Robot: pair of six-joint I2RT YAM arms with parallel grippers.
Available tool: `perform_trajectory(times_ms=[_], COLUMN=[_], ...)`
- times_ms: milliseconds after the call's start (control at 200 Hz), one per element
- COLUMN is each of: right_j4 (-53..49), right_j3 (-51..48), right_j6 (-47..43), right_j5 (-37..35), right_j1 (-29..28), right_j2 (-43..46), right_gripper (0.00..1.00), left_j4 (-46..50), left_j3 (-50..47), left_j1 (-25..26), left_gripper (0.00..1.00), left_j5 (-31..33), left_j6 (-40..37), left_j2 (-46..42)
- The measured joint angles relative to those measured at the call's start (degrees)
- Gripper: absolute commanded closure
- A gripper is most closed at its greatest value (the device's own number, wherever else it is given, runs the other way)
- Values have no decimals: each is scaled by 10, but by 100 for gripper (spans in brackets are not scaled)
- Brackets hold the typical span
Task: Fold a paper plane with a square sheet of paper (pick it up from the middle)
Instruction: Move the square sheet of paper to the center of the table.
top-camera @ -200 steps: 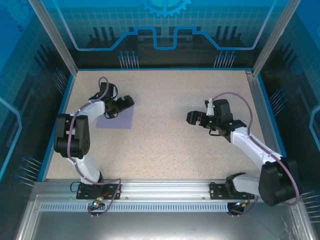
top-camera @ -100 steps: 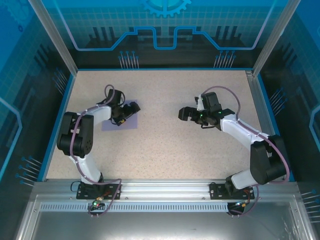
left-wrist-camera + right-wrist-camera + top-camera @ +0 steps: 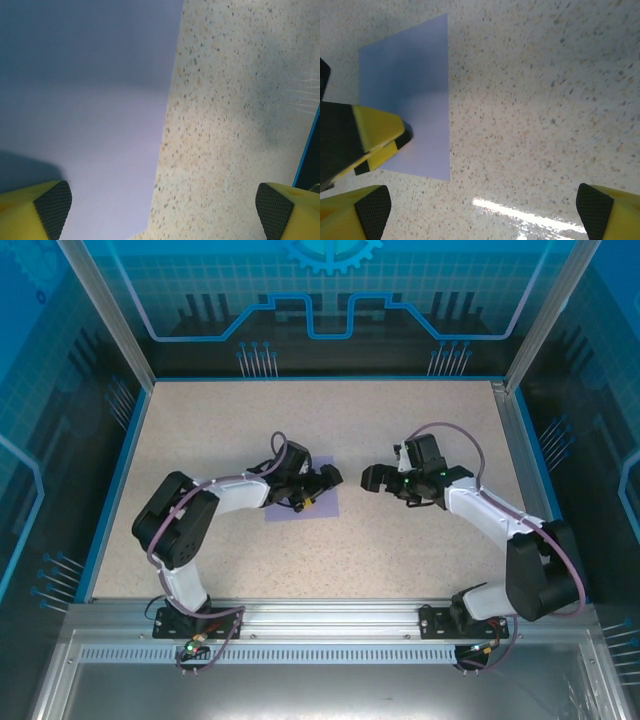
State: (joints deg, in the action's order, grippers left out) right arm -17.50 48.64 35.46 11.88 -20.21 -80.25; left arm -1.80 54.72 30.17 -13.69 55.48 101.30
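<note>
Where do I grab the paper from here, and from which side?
Probably the middle of the paper, from straight above. It lies flat on the table, with no raised edge to get a finger under. The open left gripper straddles one edge, one finger over paper and one over bare table, so it should move further over the paper first.

— What colours do you have on the square sheet of paper (image 3: pixel 420 70)?
— You're looking at plain pale lavender, greyer where shadow falls. The table (image 3: pixel 400 420) beside the sheet is beige with brown and grey speckles.
— And the left end effector (image 3: pixel 162 205) above the sheet?
— Yellow fingers with black cross-hatched pads (image 3: pixel 52 202); your right end effector (image 3: pixel 482 207) matches. Behind the sheet, the walls (image 3: pixel 330 300) are blue with circuit-line patterns.
</note>
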Motion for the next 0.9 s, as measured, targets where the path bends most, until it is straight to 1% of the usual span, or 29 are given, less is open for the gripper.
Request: perform_trajectory(times_ms=[105,145,205,270,345,450,540,660,770,900], right_j4=[4,10,13,16,15,11,1,-19,-43,-73], right_j3=[-2,0,16,52,109,195,260,326,355,357], right_j6=[13,19,27,34,38,44,49,59,69,73], right_j5=[13,15,18,19,18,11,1,-12,-26,-46], right_j1=[-24,-39,-66,-97,-130,-165,-184,-198,-199,-197], right_j2=[-3,-10,-33,-76,-136,-215,-273,-337,-373,-389], right_gripper=[1,3,7,8,10,11,13,13,14,14], left_j4=[54,74,89,94,107,142,178,206,210,203], left_j3=[-3,-5,-21,-55,-112,-181,-219,-246,-264,-279], left_j1=[-3,-5,-12,-26,-58,-104,-120,-122,-123,-124], left_gripper=[1,1,1,1,1,1,1,1,1,1], left_j5=[42,66,102,130,154,172,176,174,166,141], left_j6=[-16,-26,-38,-49,-60,-72,-81,-92,-94,-96], left_j2=[-80,-125,-205,-291,-392,-486,-534,-573,-595,-600])
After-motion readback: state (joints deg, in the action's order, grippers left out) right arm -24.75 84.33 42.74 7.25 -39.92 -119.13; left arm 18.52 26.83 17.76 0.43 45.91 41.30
